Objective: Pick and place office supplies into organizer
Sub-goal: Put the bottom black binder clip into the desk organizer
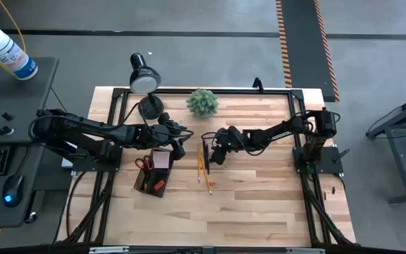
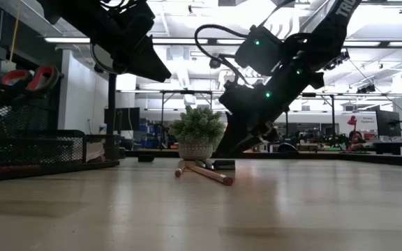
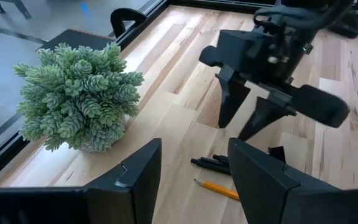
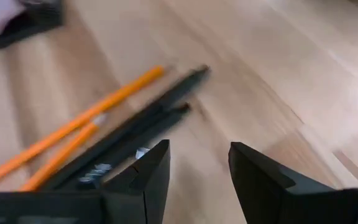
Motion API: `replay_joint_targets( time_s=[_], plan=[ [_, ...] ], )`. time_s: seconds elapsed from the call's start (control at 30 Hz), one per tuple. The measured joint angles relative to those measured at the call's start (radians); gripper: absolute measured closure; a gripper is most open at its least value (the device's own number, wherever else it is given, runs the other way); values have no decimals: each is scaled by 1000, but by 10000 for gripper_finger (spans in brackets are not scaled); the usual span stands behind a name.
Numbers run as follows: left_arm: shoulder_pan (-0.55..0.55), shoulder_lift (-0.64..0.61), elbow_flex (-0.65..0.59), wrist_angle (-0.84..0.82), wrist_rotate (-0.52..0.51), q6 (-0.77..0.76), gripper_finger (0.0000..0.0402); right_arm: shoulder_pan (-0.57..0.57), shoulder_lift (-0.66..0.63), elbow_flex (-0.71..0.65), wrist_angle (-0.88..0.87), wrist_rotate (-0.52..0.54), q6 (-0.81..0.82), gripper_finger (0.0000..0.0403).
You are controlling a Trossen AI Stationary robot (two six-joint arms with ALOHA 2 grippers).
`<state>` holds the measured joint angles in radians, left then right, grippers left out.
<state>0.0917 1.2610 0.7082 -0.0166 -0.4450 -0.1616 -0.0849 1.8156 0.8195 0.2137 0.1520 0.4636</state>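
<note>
Right claw seen low over table, fingers apart, nothing held. Pens and pencils found just ahead of claw, long axes slanting across fingers' gap. Left claw farther, spread, empty, near organizer.

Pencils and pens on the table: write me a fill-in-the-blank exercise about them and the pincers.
1. The right pincer hangs over the ____ pens, fingers open.
2. Two yellow-orange ____ lie on the wood beside the pens.
3. The red-handled scissors stand in the black ____.
4. The left pincer holds ____.

Missing words: dark; pencils; organizer; nothing
</note>
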Motion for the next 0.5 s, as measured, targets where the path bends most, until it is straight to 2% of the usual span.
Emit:
replay_joint_targets(
  time_s=[0.1,0.27,0.4,0.5],
  plan=[
    [0,0,0,-1,-11,0,229,19,0,32,-102,50,34,256],
    [0,0,0,-10,-19,2,229,61,0,178,-359,130,29,271],
    [0,0,0,-31,-19,1,229,69,-2,266,-520,129,55,276],
    [0,0,0,-60,-19,1,229,68,-2,277,-550,91,93,276]
  ],
)
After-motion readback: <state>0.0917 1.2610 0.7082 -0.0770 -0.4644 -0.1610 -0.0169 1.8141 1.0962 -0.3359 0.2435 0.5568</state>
